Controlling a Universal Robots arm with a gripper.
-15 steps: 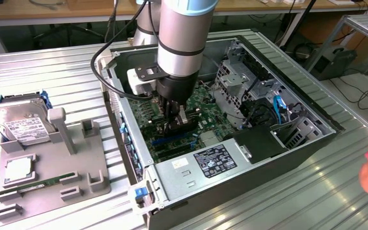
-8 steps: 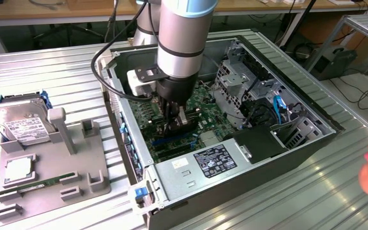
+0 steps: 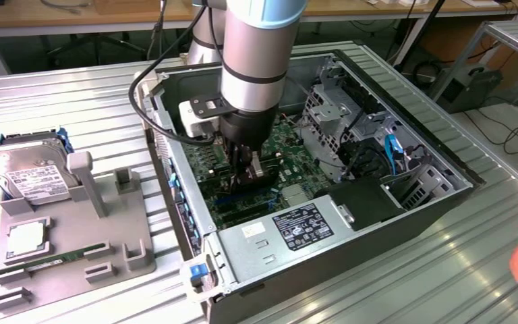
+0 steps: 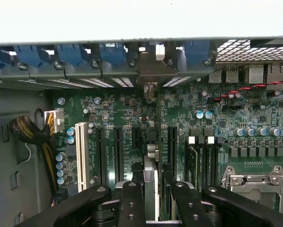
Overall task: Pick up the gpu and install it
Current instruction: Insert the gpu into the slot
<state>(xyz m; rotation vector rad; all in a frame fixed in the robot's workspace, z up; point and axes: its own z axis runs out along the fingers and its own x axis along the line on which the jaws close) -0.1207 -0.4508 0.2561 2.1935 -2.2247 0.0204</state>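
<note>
The gpu [image 3: 257, 174], a thin card seen edge-on with a silver metal bracket, stands upright between the black jaws [image 4: 153, 189], gripped, above the green motherboard [image 4: 132, 118] inside the open black computer case [image 3: 421, 202]. At 3 o'clock stands the grey drive cage [image 3: 331, 115], close by.

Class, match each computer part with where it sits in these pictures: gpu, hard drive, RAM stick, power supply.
Parts:
1. gpu
2. hard drive
3. RAM stick
4. power supply

Places:
A. lying flat in a groove of the grey holder
B. inside the case, carrying a black label
C. held in the gripper over the motherboard
D. propped on the grey holder, white label showing

Pairs: 1-C, 2-D, 3-A, 4-B
</note>
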